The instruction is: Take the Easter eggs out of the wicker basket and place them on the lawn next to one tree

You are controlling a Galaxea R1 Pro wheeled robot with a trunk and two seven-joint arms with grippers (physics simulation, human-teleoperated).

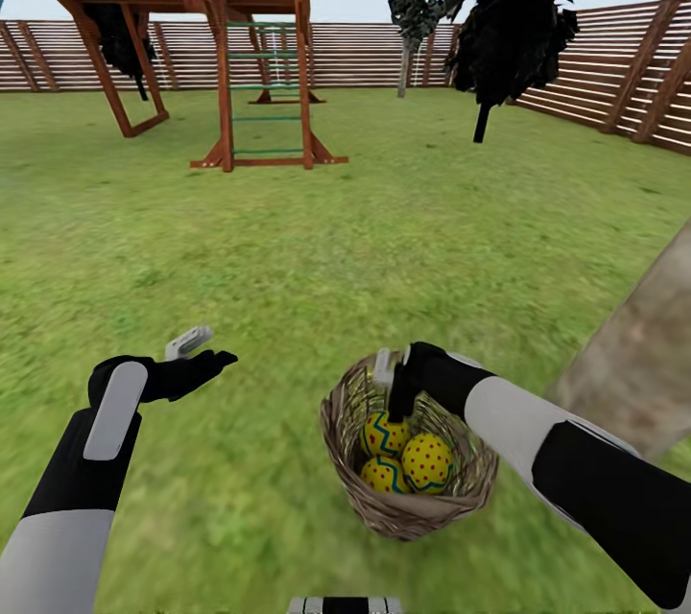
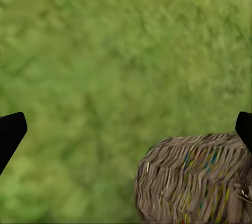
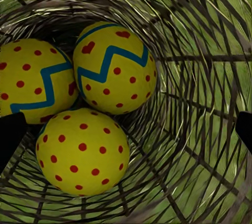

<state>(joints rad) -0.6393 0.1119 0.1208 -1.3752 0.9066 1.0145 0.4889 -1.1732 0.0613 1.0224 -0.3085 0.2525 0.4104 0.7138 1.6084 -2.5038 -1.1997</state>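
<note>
Lawn, wicker basket, three Easter eggs just below spread-fingered right gripper.

Right gripper sits at the wicker basket mouth, jaws wide, nothing between them and the three Easter eggs packed touching below. Woven wall crowds both jaw tips. Left gripper has open lawn ahead; tree trunk blocks the right side.
</note>
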